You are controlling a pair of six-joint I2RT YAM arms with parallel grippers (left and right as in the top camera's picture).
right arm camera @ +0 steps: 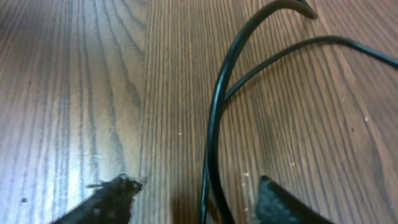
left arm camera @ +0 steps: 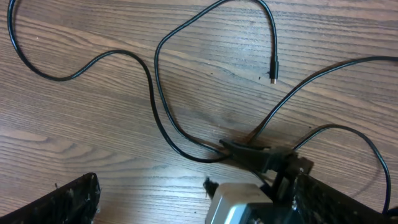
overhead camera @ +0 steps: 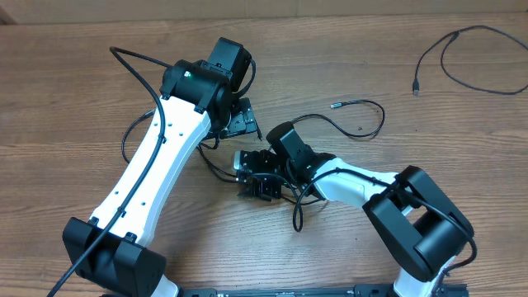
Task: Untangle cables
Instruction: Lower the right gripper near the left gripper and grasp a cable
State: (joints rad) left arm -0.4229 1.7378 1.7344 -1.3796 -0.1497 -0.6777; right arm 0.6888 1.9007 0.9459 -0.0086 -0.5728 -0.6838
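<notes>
Thin black cables (overhead camera: pixel 381 115) lie crossed on the wooden table; one plug end (overhead camera: pixel 334 105) points left. In the left wrist view the cables (left arm camera: pixel 155 93) meet in a knot (left arm camera: pixel 242 147), with a plug end (left arm camera: pixel 272 78) beyond it. My left gripper (overhead camera: pixel 241 122) (left arm camera: pixel 196 190) is open and empty above the tangle. My right gripper (overhead camera: pixel 256 186) (right arm camera: pixel 193 193) is open and low at the table, with a cable (right arm camera: pixel 214 124) running between its fingers, not clamped. The right gripper's grey body (left arm camera: pixel 239 204) sits between the left fingers in the left wrist view.
A separate black cable (overhead camera: pixel 444 62) lies loose at the far right, its plug (overhead camera: pixel 415 89) pointing toward me. Thicker black cables run along both arms. The two grippers are close together near the table's middle.
</notes>
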